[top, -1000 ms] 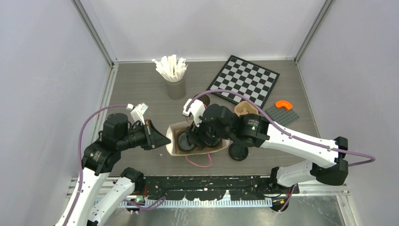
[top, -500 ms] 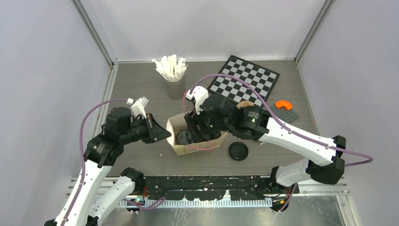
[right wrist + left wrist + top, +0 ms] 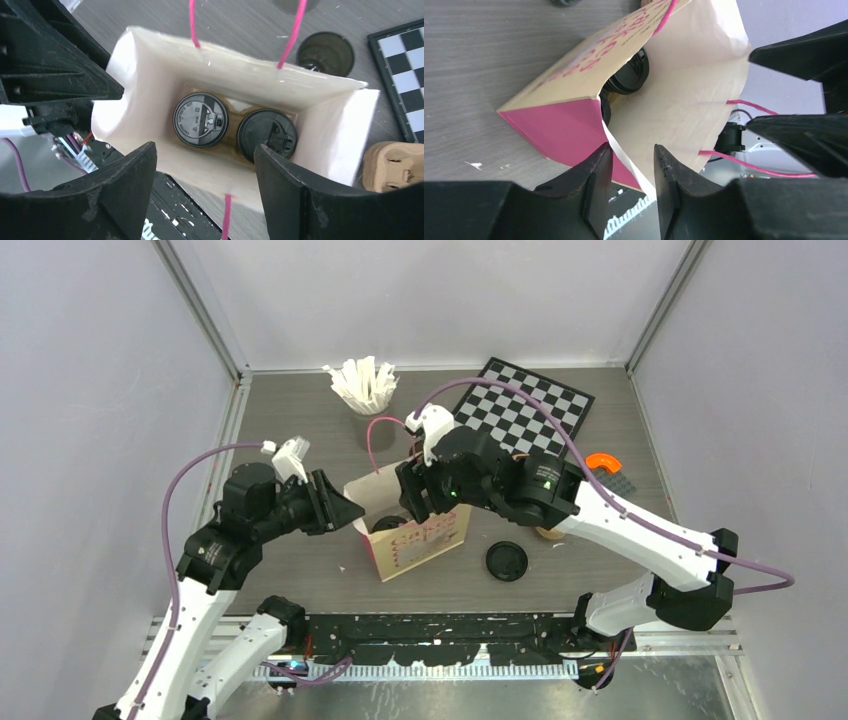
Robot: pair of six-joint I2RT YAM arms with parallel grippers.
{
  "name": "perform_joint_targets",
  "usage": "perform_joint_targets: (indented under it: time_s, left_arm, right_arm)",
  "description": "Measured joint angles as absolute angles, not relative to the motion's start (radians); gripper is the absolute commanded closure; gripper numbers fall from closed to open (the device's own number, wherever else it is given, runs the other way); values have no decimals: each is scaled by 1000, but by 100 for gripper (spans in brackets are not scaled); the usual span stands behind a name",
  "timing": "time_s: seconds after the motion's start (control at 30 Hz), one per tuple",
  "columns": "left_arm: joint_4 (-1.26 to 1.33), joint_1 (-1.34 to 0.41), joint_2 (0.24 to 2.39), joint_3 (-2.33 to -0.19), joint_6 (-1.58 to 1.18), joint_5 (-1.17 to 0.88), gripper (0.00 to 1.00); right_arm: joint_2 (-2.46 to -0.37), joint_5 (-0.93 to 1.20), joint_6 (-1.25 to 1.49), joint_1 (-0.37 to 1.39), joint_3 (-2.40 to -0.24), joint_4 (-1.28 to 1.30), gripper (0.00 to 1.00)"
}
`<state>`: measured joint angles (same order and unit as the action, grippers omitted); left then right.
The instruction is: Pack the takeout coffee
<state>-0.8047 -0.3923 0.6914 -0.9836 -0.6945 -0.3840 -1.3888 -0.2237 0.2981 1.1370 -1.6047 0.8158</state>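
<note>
A paper bag (image 3: 425, 540) with pink lettering and pink string handles stands upright at the table's front middle. Two black-lidded takeout coffee cups sit side by side on its floor, one on the left (image 3: 200, 120) and one on the right (image 3: 267, 135). A lid (image 3: 626, 75) also shows through the bag's mouth in the left wrist view. My left gripper (image 3: 633, 150) is at the bag's left rim, jaws apart, with the paper edge running loose through the gap. My right gripper (image 3: 204, 152) hovers open over the bag's mouth, holding nothing.
A loose black lid (image 3: 506, 560) lies right of the bag. The brown pulp carrier (image 3: 395, 167) sits beyond it under the right arm. At the back stand a grey cup of white stirrers (image 3: 368, 400) and a chessboard (image 3: 520, 410). An orange piece (image 3: 603, 462) lies right.
The bag still stands upright but has tilted, with a handle raised. My left gripper has gone from shut to open. The right gripper rose and widened.
</note>
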Motion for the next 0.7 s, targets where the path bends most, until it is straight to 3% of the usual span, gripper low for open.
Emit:
perform_joint_targets:
  time_s: [0.23, 0.27, 0.3, 0.33, 0.7]
  left_arm:
    - [-841, -392, 721, -1095, -640, -273, 29]
    - [-846, -392, 728, -1116, -633, -251, 21]
    - [-851, -392, 736, -1137, -624, -228, 5]
    - [-856, -392, 746, -1159, -616, -205, 1]
    - [-879, -382, 1018, -1424, -511, 133, 3]
  right_arm:
    - [-1383, -303, 292, 1129, -1718, 850, 6]
    - [-1378, -316, 289, 1129, -1728, 854, 5]
    - [-1371, -330, 284, 1129, -1734, 855, 5]
    - [-1362, -343, 279, 1129, -1737, 857, 5]
    - [-1131, -374, 286, 1129, -1666, 866, 8]
